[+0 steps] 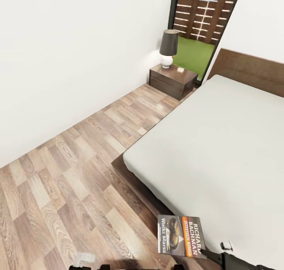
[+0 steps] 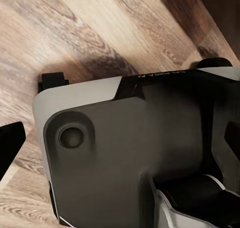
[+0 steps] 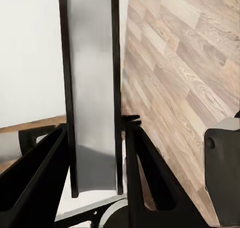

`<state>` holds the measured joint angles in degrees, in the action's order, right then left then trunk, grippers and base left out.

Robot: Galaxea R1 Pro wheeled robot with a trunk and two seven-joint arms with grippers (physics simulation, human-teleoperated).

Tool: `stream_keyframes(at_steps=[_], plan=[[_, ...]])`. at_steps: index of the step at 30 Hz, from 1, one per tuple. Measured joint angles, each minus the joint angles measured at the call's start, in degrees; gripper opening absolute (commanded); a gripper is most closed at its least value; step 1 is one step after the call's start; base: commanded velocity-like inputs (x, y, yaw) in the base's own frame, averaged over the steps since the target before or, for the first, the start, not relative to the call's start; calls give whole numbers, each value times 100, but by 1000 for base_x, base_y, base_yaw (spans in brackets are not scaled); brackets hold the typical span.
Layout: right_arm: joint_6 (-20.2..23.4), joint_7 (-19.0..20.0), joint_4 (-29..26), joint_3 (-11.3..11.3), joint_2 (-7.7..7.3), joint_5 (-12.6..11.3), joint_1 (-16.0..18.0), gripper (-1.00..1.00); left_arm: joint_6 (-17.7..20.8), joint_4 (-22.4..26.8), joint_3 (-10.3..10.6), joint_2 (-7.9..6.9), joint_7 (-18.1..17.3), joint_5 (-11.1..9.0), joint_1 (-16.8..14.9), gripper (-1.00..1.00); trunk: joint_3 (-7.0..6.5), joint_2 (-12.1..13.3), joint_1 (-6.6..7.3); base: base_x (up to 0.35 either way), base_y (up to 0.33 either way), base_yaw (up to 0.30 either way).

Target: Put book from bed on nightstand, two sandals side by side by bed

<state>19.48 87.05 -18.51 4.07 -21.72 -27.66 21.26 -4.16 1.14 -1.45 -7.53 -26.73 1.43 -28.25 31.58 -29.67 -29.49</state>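
1. My right gripper (image 3: 95, 153) has its two black fingers (image 3: 42, 163) pinching the book (image 1: 182, 236) by its edge; I cannot tell the state of my left gripper.
2. The book hangs beside the bed (image 1: 221, 144), over its near side edge and the wood floor (image 1: 71, 175).
3. The nightstand (image 1: 172, 79) stands at the bed's head corner, a lamp (image 1: 168, 48) on its top.

black fingers (image 3: 150, 183); grey-white rounded housing (image 2: 125, 153)
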Motion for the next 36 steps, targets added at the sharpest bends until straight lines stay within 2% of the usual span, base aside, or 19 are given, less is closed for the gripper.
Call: stream_keyframes(at_steps=[2, 36], plan=[[7, 282, 7, -15, -1, 24, 0, -100, 0, 0, 0, 7, 0, 0, 0, 100, 5, 0, 0, 0, 0, 276], [-2, 283, 8, -17, 7, 46, 1, -100, 0, 0, 0, 16, 0, 0, 13, 100, 86, 0, 0, 0, 0, 277]])
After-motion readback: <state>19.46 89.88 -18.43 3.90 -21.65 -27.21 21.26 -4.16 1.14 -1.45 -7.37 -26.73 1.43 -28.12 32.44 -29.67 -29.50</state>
